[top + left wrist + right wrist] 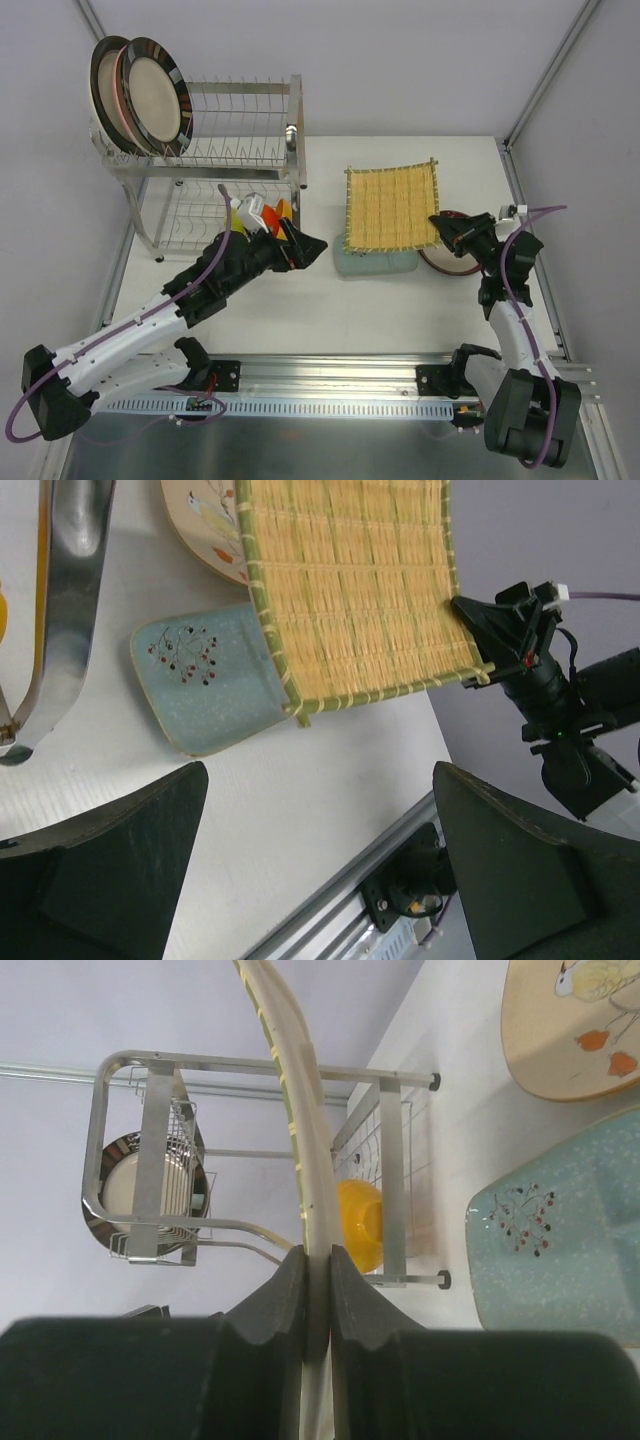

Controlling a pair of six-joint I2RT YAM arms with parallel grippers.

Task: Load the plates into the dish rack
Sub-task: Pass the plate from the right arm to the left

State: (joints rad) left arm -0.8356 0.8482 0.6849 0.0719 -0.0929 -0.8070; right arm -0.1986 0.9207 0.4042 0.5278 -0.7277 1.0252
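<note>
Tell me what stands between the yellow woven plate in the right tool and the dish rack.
The left tool, open, hangs between the yellow woven plate and the dish rack, near the lower tier's front corner. Nothing else visible lies between them.

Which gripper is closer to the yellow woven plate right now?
Right. The right gripper is clamped on the right edge of the yellow woven plate; the left gripper is open, apart from it on its left side.
</note>
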